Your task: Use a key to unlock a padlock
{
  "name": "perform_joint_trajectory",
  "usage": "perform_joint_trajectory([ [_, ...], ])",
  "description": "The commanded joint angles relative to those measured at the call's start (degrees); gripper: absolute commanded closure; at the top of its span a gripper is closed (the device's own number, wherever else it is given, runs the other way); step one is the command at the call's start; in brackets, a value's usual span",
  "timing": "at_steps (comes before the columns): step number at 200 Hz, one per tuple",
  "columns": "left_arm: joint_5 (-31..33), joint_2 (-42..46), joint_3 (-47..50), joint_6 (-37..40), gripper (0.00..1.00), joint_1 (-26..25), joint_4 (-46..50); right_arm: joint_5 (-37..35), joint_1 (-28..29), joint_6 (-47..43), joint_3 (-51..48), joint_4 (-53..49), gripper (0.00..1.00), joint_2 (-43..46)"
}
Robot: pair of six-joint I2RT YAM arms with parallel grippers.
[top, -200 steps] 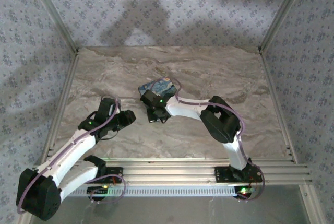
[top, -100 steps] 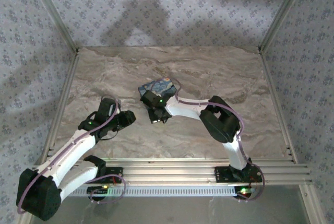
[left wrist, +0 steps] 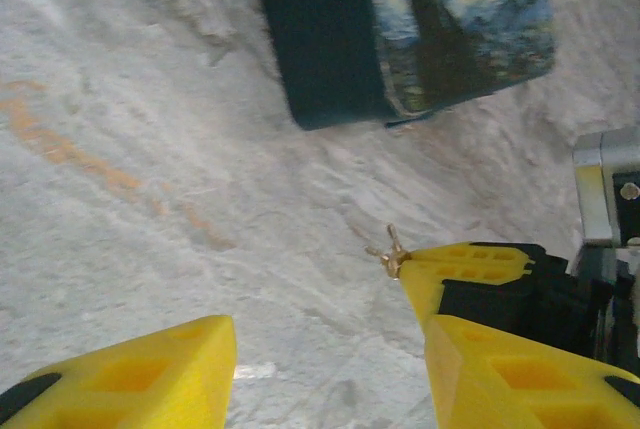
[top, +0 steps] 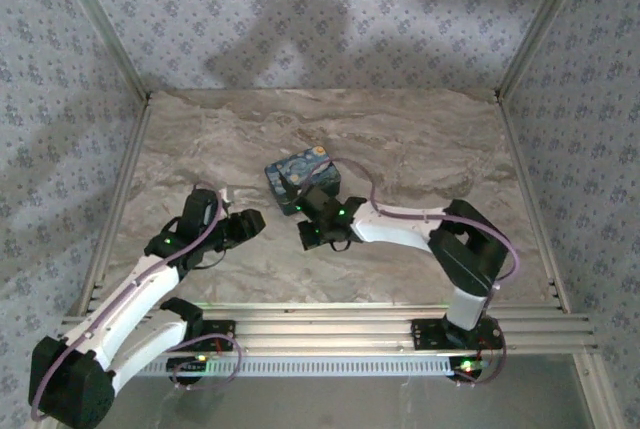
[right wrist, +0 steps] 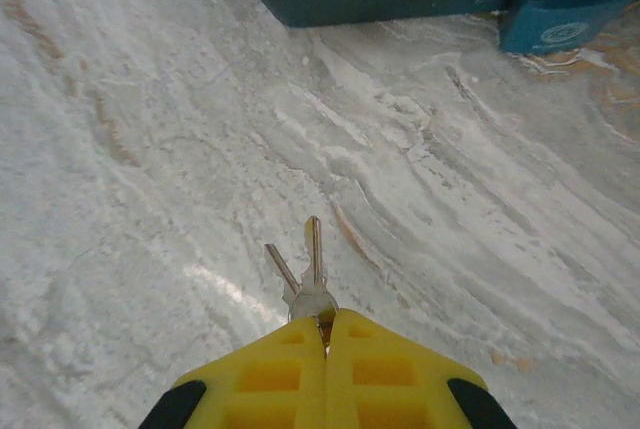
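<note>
Pulled back, right claw [right wrist: 327, 321] pinches two silvery keys [right wrist: 312, 271].

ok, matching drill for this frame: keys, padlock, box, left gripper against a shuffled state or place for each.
1. keys
2. padlock
3. box
4. left gripper

A. open, holding nothing
B. blue, beside the box
C. pinched in the shut right gripper
D. swirly painted print on top, dark plain side

Pairs: 1-C, 2-B, 3-D, 4-A
</note>
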State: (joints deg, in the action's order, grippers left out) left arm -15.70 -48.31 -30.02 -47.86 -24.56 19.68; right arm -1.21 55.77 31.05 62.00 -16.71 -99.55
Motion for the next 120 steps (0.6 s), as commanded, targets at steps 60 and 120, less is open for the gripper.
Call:
perform_joint_trajectory([
  [60, -5.67, -5.76, -0.95, -4.4, 0.48, -6.25, -19.91, -3.12, -0.25, 6.04, -14.66, 18.14, 1.0, 17.66],
  [120, -13.05, -14.35, -5.07, 1.45, 0.51, -7.04, -24.03, -2.21, 0.39, -1.17, -19.57, 21.57, 1.0, 25.67],
])
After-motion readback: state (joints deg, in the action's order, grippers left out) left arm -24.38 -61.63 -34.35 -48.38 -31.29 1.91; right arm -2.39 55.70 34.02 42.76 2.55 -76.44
